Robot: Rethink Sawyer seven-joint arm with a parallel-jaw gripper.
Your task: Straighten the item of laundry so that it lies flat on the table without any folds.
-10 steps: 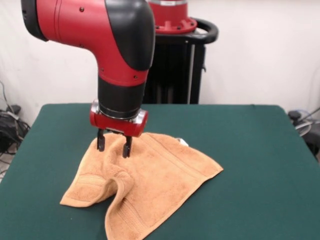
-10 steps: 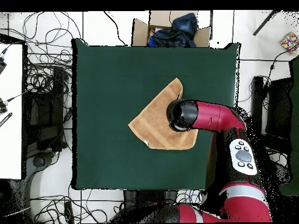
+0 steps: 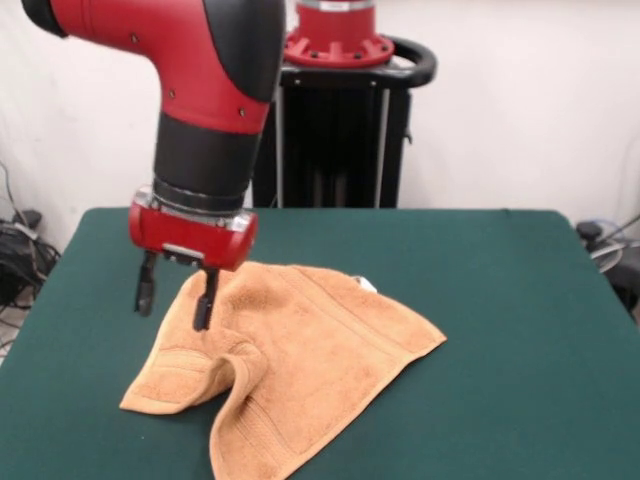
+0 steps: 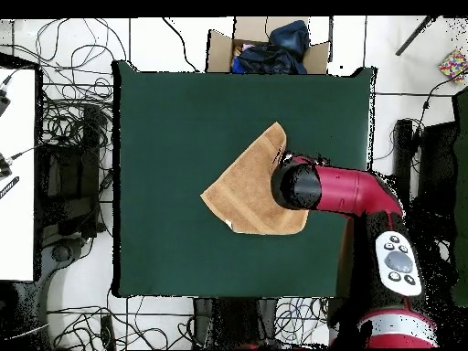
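Towel, near part: the orange-tan terry towel [image 3: 290, 375] is lying rumpled on the table, its nearest corner running down toward the front view's lower edge, with woven border bands showing as flatter ribs across the looped pile.
Fold: a soft raised ridge [image 3: 245, 362] is bulging up in the towel's near-left part, so the cloth is not lying flat there; one flap is spreading out left of it to a pointed corner.
Towel, outline: from overhead the towel [image 4: 247, 187] is reading as an uneven, roughly four-sided patch set cornerwise, right of the table's middle.
Tag: a small white tag [image 3: 366, 284] is peeking out at the towel's far edge.
Gripper: the gripper [image 3: 175, 302] is hanging over the towel's left edge, its two thin black fingers [image 3: 205, 298] standing spread apart and pinching nothing; one is over the cloth, the other over bare felt.
Arm: the glossy red and black arm [image 3: 200, 100] is coming down from above in a rounded elbow.
Table: the dark green, matte felt-like table [image 3: 500, 330] is stretching wide around the towel.
Pedestal: the black pedestal [image 3: 340, 130] is standing at the far side.
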